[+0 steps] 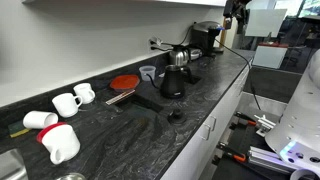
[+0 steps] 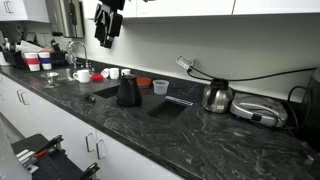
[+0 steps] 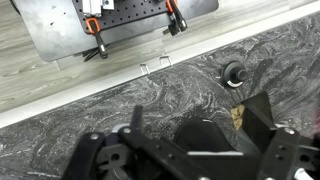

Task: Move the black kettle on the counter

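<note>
i'm seeing the black kettle [image 2: 128,91] standing upright, matte and widening toward its base, at nine o'clock of centre in an exterior view. it's resting on the counter [image 2: 200,135], long dark speckled stone lying above white cabinets [image 2: 60,135].

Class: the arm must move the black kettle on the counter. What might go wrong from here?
1. The open gripper hangs high, off to one side of the black kettle; a misjudged descent might tip it.
2. A small cup and white mugs stand nearby on the counter; the moved kettle may knock them.
</note>
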Robot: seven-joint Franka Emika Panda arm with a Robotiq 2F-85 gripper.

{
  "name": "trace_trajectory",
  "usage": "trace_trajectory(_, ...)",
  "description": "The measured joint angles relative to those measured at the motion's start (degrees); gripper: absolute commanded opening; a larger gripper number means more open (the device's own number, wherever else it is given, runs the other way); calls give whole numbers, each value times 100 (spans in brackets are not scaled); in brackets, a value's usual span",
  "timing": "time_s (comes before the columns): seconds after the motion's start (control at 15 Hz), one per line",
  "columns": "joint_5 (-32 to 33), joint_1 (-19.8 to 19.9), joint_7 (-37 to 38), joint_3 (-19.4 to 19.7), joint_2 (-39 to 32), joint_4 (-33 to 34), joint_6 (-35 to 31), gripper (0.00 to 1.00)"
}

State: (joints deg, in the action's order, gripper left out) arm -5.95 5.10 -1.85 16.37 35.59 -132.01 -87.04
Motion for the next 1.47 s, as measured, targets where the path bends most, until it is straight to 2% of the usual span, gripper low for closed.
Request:
trace_trajectory(1.13,0,35,34,-102,-49,-14,-3,100)
trace_trajectory(1.47,-73,61,597,-280,-451,-16,-208,100)
